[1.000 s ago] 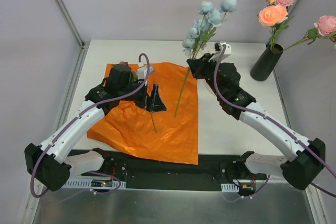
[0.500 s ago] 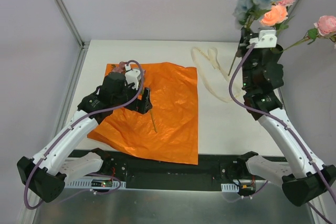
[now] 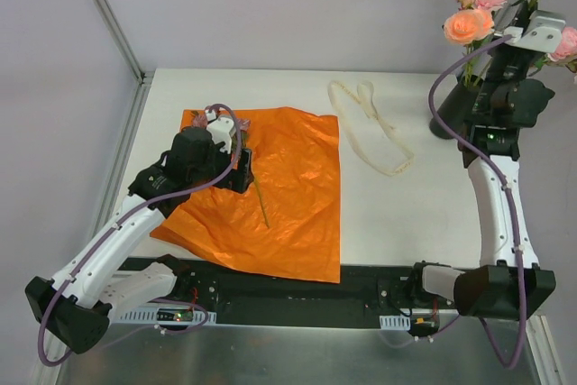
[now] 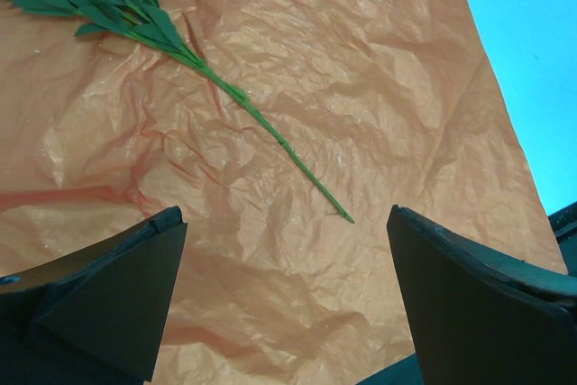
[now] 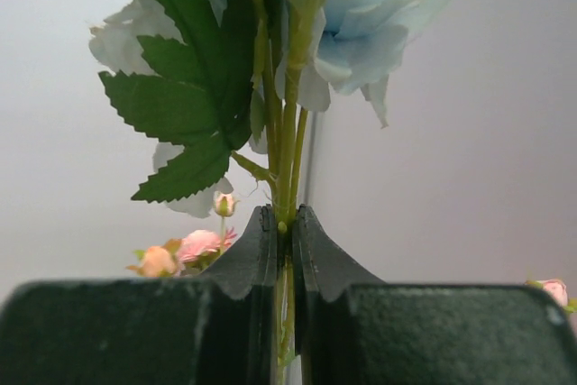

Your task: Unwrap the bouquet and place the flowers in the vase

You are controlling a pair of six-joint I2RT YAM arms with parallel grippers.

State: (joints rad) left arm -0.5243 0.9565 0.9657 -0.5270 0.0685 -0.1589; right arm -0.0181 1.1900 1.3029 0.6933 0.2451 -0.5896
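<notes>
Vase [image 3: 448, 123] at far right of white table [image 3: 397, 214], seemingly beside pale wall [image 3: 550, 187]

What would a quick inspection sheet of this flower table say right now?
Surface: white table, partly under paper.
Job's things: orange paper spread flat; one green stem lying on it; vase upright at far right, holding pink and peach flowers.
Clutter: cream ribbon loose on the table.
Grippers: left gripper open above the paper; right gripper shut on blue flower, raised by the vase.
Cables: purple cable along each arm.
Surroundings: grey walls.
</notes>
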